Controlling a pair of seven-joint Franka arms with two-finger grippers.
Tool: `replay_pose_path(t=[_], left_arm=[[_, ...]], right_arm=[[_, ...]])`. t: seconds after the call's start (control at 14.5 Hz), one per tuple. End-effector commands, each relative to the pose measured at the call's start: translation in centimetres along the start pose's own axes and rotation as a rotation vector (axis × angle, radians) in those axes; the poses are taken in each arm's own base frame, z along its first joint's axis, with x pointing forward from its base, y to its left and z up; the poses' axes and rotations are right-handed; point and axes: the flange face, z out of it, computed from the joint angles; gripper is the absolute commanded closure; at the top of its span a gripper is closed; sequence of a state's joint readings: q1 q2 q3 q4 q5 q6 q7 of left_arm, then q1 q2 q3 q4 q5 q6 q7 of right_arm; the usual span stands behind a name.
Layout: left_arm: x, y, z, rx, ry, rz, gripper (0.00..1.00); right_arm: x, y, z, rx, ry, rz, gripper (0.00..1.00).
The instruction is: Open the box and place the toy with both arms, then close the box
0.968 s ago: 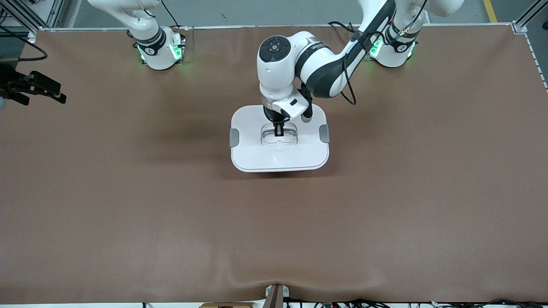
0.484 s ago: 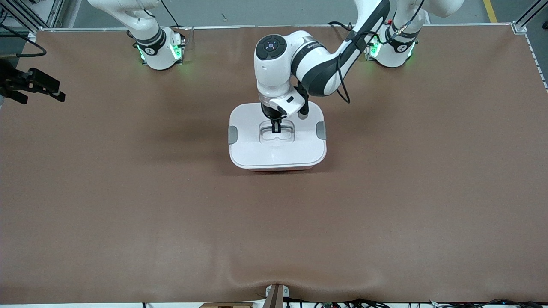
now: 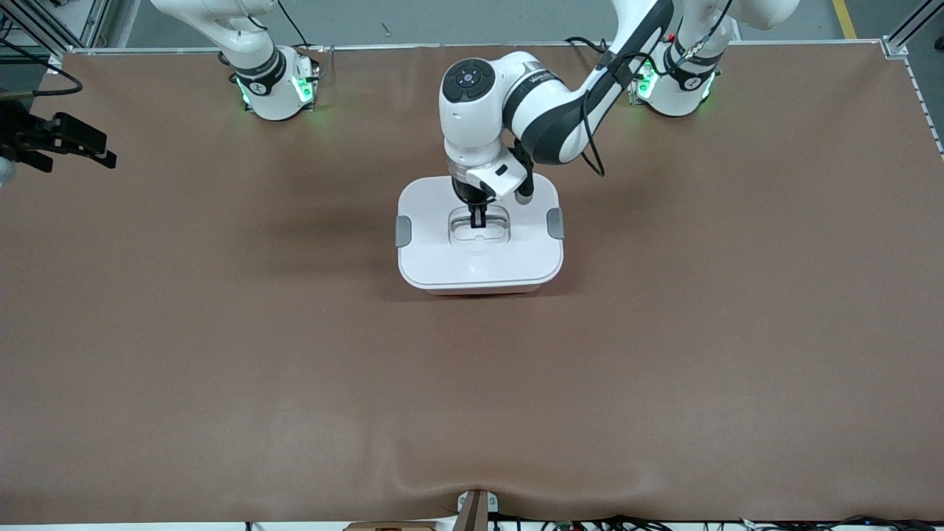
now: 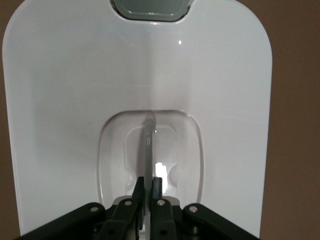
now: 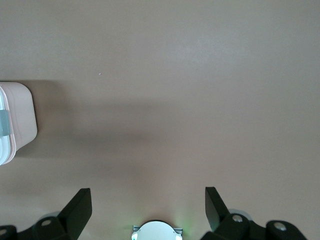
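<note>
While the lid sits flat on the tub, here's how it looks:

Step in hand: looks like the closing bit, lid down on the box (image 3: 479,258), so we're probably at the tail end.

Left gripper (image 3: 478,218): down in the lid's sunken middle, fingers (image 4: 139,187) pinched tight on the thin clear handle (image 4: 148,142) that stands up in the hollow.

Lid (image 4: 75,100): right under that gripper, level all round as far as I can see, with a thin pink strip of tub showing under the edge nearest the front camera.

Side clips (image 3: 403,231): one on each short end of the lid, either side of the gripper. Can't tell if they're snapped.

Toy: not visible anywhere, my guess is it's inside.

Right gripper (image 5: 147,205): way off from the box, up over bare table (image 3: 221,332) at its own arm's end, fingers spread wide, nothing in them. Just waiting.

Next move: I'd say let go of the handle and lift straight up so the lid doesn't get dragged along. Clips may need a press.
</note>
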State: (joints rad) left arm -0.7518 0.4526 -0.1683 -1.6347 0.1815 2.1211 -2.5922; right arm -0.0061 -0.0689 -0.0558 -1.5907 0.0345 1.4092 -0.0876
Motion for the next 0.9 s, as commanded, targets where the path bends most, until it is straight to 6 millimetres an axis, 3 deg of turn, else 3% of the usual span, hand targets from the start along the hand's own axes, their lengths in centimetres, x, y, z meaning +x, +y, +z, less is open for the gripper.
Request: replay_pose_path(t=[0.0, 0.83], left_arm=[[0.48, -0.65, -0.64, -0.031, 0.008, 0.001, 1.00], [0.49, -0.65, 0.03, -0.029, 0.007, 0.002, 1.00]], right_arm=[[-0.30, 0.28, -0.25, -0.007, -0.006, 0.001, 0.00], [-0.31, 0.24, -0.24, 0.002, -0.007, 0.002, 0.00]])
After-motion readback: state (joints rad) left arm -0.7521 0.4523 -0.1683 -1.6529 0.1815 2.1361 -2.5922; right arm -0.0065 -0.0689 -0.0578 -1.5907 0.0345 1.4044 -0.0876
